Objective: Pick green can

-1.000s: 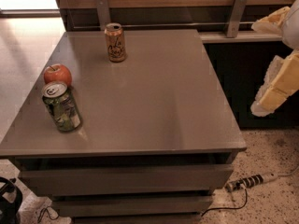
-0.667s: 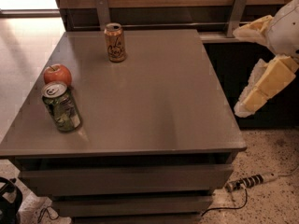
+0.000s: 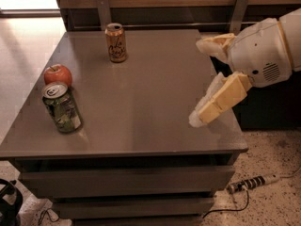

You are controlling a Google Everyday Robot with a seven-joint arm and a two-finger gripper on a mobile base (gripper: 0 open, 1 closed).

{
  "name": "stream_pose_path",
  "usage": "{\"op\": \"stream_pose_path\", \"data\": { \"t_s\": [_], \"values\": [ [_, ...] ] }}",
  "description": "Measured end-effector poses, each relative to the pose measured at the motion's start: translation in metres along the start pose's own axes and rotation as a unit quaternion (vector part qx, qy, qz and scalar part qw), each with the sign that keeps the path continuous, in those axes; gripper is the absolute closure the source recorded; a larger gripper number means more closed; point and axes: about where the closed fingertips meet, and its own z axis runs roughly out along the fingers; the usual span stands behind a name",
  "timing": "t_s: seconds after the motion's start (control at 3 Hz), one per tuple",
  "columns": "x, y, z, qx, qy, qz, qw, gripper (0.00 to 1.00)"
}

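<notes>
Fingers (image 3: 220, 98) spread wide, nothing between them, no contact seen. Gripper (image 3: 197, 81) hangs over right side of grey table (image 3: 150, 112), well apart from all objects. Green can (image 3: 62, 107) upright at front-left, just in front of red apple (image 3: 58, 74). Orange can (image 3: 115, 42) upright at back.
</notes>
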Motion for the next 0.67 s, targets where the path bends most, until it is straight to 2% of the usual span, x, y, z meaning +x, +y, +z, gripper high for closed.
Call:
{"op": "stream_pose_path", "data": {
  "t_s": [0.33,0.67],
  "values": [
    [-0.013,0.003,0.044,0.005,-0.079,0.011,0.9968,0.00],
    [-0.029,-0.003,0.086,0.010,-0.151,0.021,0.9883,0.00]
  ]
}}
